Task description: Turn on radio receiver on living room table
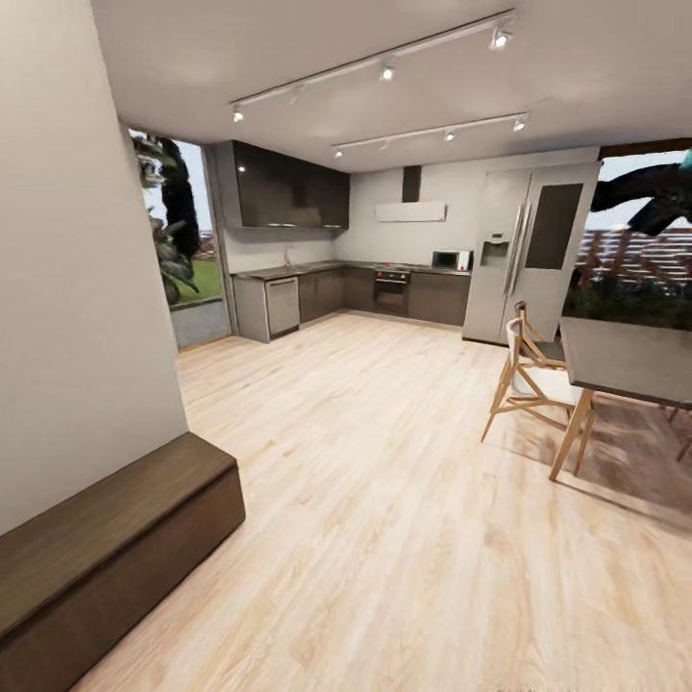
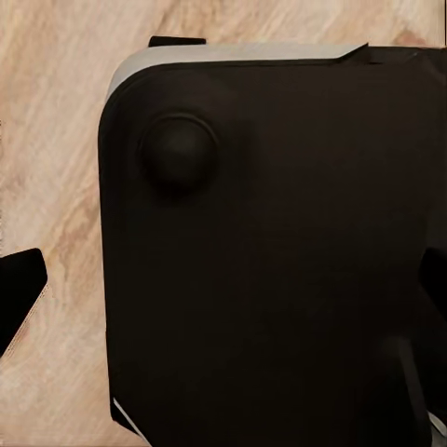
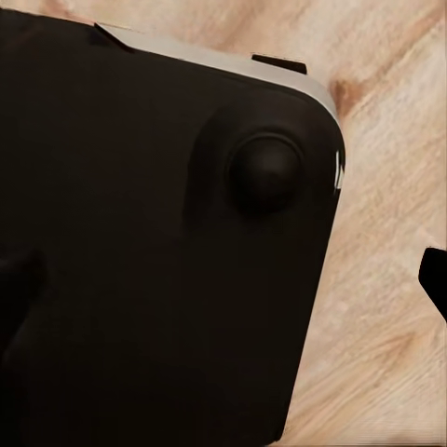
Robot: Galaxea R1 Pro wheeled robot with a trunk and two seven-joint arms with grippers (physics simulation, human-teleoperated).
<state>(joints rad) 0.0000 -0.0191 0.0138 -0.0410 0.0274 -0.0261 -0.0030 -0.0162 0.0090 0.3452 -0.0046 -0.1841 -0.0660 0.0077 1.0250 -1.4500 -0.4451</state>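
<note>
below each wrist camera sits the robot's dark base (image 2: 270, 261) over wood floor (image 2: 56, 168); whether the claws are apart or together i cannot tell. beyond: a dark bench (image 1: 106, 538), kitchen cabinets (image 1: 288, 197), fridge (image 1: 524, 250), dining table (image 1: 630, 360), chair (image 1: 533, 380). the radio's whereabouts, heading and handling can't be judged here.
</note>
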